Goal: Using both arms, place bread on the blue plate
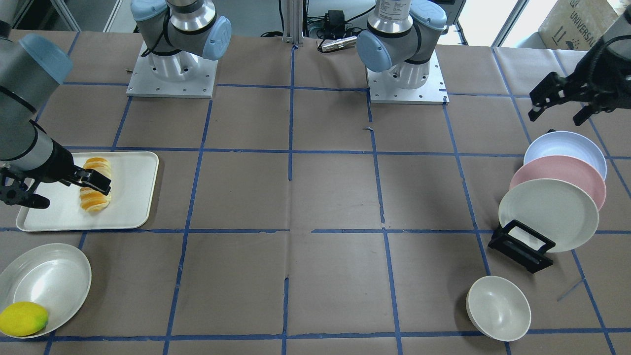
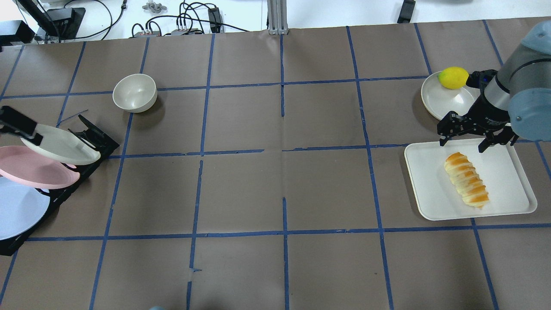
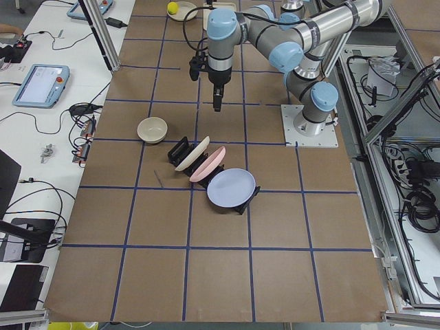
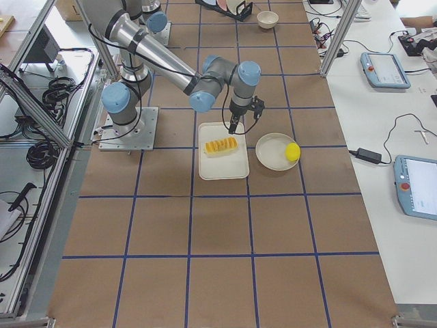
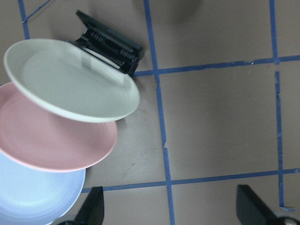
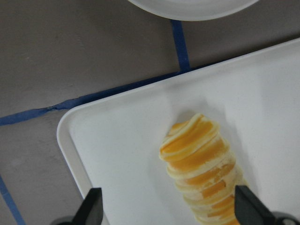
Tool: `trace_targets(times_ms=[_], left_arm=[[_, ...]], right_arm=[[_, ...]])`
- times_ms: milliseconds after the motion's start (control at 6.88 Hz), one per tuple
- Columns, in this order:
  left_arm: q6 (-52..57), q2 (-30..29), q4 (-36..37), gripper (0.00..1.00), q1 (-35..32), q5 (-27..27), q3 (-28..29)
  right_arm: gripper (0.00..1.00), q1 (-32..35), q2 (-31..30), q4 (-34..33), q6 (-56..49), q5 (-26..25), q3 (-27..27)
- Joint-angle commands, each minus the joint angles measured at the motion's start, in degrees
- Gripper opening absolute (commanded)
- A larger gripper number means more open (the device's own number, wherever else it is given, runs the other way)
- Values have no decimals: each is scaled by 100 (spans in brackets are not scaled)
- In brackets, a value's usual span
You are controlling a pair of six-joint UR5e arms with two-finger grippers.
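Observation:
The bread, a ridged orange and pale yellow loaf, lies on a white tray. My right gripper is open and hovers over the loaf's far end, empty. In the right wrist view the bread sits between the spread fingertips. The blue plate leans at the back of a black rack, behind a pink plate and a cream plate. My left gripper is open and empty, above and beside the blue plate.
A cream bowl stands near the rack. An oval white dish with a yellow lemon sits beside the tray. Blue tape lines cross the brown table. The arm bases stand at the robot's side.

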Motion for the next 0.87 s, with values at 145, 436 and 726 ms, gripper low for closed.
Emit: trace_targets(times_ms=[145, 436, 726], left_arm=[[1786, -166, -242, 100, 1996, -959, -26], [2142, -237, -209, 100, 2438, -1014, -9], [2204, -883, -156, 100, 2729, -1067, 166]], right_arm=[[99, -189, 333, -38, -235, -285, 32], [99, -171, 351, -55, -576, -331, 409], [98, -145, 508, -82, -1226, -594, 402]])
